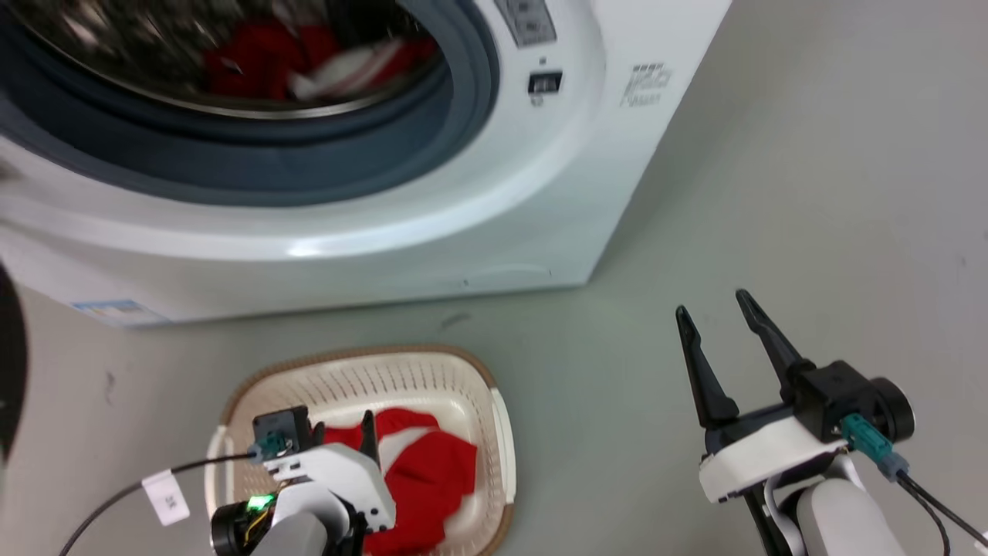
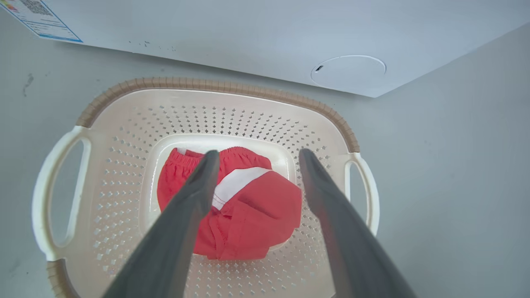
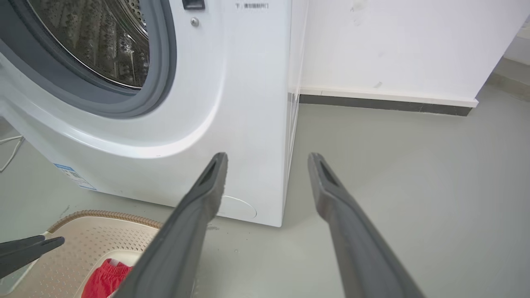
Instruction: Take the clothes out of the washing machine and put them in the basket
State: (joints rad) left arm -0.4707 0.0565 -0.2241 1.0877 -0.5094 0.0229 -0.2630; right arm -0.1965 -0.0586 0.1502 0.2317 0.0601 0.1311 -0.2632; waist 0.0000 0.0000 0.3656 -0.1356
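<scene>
Left gripper (image 2: 258, 155) hung open and empty above the basket (image 2: 215, 85), where a red garment (image 2: 248, 207) lay on the bottom. Right gripper (image 1: 712, 304) stood open over the floor (image 1: 810, 193). More red cloth (image 1: 262, 58) lay inside the washer (image 1: 540, 193).
</scene>
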